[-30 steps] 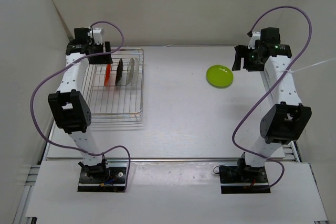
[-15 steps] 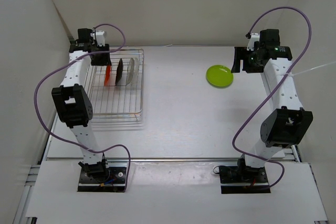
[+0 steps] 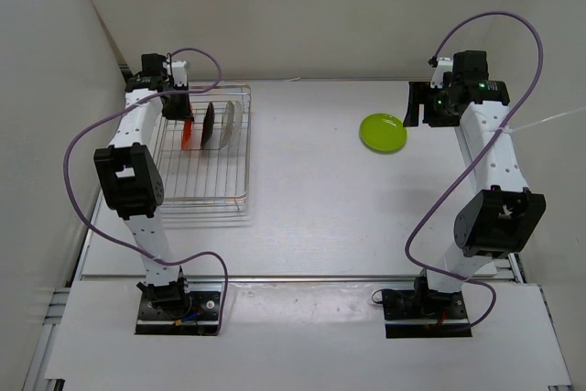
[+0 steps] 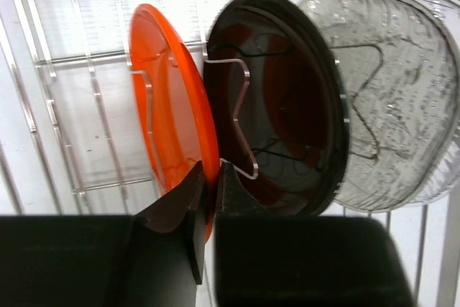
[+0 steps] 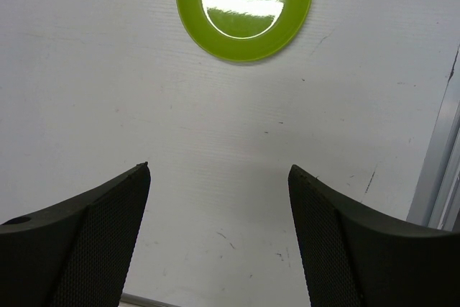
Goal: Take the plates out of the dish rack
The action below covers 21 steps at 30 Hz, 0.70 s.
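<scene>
L gripper [image 4: 210, 181] is pinching the orange plate [image 4: 169, 98] at its rim. It's standing upright in the rack [image 3: 206, 191] beside the black plate [image 4: 287, 106] & clear plate [image 4: 402, 106]. R gripper [image 5: 219, 177] is hanging wide open over the table [image 5: 215, 127] — green plate [image 5: 244, 6] is lying flat nearby.

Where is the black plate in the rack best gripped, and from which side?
Probably pinch its top rim from above: the black plate stands on edge in the dish rack between the orange plate and the clear plate, so only the rim is free.
</scene>
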Tool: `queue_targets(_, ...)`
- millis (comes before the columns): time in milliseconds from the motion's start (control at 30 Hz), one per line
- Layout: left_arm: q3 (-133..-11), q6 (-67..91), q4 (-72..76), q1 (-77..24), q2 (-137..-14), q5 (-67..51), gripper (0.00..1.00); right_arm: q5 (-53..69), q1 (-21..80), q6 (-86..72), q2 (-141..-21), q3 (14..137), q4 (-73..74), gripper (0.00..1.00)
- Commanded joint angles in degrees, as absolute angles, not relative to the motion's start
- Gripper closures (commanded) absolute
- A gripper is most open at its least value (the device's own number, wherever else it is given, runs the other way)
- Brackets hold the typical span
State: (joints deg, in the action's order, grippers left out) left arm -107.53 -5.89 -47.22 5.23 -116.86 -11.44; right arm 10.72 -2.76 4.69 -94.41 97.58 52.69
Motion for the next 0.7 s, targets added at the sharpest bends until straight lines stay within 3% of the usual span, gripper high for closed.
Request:
queue_targets(0,-109.51,-6.24,-47.72,4.75,-116.37,-10.55,0.86,10.9,-2.72,4.66,-92.2,97.65,51.42,0.19)
queue_targets(367,-112.84,-3.34,-49.39,4.22,-109.61,-12.11,0.89,10.37,-2.72,4.66,-92.2,97.65,51.42,0.19)
queue_targets(667,-124.45,-6.93,-60.54,-1.13,-102.41,-19.67,0.89,9.32,-2.72,5.19,-92.81,101.51,53.78,0.19)
